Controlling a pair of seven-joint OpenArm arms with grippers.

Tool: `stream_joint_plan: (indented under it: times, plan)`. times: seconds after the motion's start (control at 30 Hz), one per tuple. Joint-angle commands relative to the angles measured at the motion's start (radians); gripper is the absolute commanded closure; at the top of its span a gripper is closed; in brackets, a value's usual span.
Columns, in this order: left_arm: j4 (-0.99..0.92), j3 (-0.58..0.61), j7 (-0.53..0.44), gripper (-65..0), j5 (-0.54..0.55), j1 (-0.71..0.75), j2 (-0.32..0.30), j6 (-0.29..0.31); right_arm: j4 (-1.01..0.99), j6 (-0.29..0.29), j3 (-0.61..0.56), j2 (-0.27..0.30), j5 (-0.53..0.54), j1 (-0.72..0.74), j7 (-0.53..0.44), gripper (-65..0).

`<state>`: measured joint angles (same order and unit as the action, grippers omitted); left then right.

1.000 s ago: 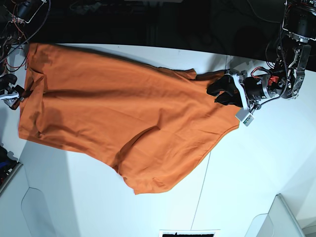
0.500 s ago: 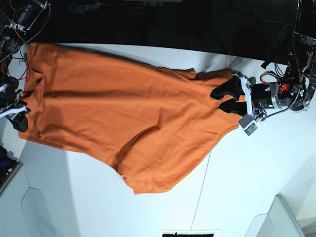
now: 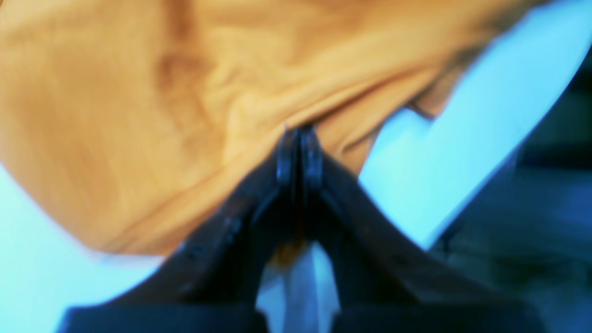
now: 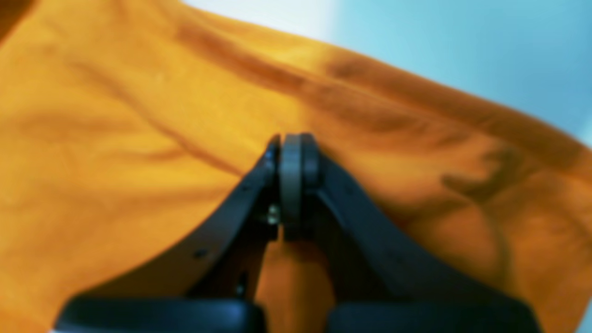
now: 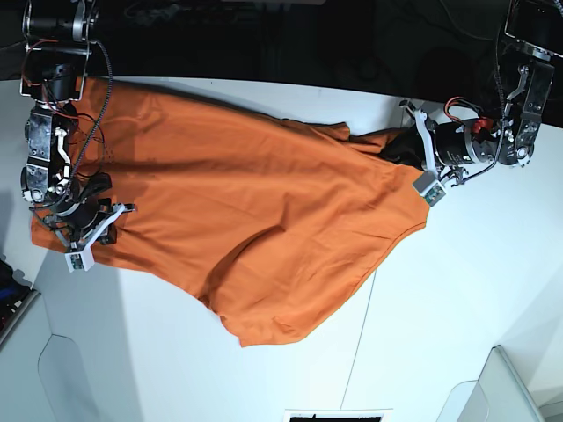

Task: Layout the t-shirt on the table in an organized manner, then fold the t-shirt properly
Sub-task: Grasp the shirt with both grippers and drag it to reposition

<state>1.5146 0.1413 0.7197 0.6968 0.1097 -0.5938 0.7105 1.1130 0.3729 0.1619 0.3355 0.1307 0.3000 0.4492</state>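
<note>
The orange t-shirt (image 5: pixel 237 211) lies spread and creased across the white table (image 5: pixel 457 290), with its long side running left to right. My left gripper (image 5: pixel 403 151) is at the shirt's right edge. In the left wrist view its jaws (image 3: pixel 299 138) are pressed together on a bunched fold of the t-shirt (image 3: pixel 138 92). My right gripper (image 5: pixel 92 192) rests on the shirt's left end. Seen from the right wrist, this gripper (image 4: pixel 293 143) is shut, and creases in the t-shirt (image 4: pixel 138 115) run to its tips. Both wrist views are blurred.
A thin dark seam (image 5: pixel 359 338) crosses the table below the shirt. Grey moulded panels sit at the bottom left (image 5: pixel 35 352) and bottom right (image 5: pixel 501 387) corners. A black-and-white card (image 5: pixel 339 415) lies at the near edge. Behind the table's far edge it is dark.
The left gripper's open jaws have shut on the shirt's right edge. The right arm has swung in from the table's left edge onto the shirt, and its jaws have shut.
</note>
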Motion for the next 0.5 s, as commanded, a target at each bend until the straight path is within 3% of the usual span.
stream_joint_plan:
  times: [0.0,0.17,0.23,0.37,0.47]
  plan:
    - [-0.042,-0.005,0.011,-2.6,-0.051,-0.039,0.005,-0.022,0.011,-0.026,0.005,0.030,-0.010,0.003,0.004,0.0]
    - [-0.270,0.023,0.009,-0.9,-0.094,-0.214,0.088,-0.028,0.047,-0.030,0.009,0.080,0.039,-0.057,0.006,0.0]
    - [-0.352,0.058,0.008,-0.8,-0.121,-0.287,0.118,-0.067,0.076,-0.030,0.009,0.091,0.082,-0.094,0.026,0.0]
    - [-0.516,0.143,-0.026,-0.8,-0.184,-0.434,0.174,-0.114,0.161,-0.029,0.009,0.086,0.134,-0.174,0.066,0.0]
    - [-0.594,0.175,-0.031,-0.9,-0.172,-0.533,0.200,-0.131,0.241,-0.054,0.009,0.079,0.152,-0.208,0.063,0.0]
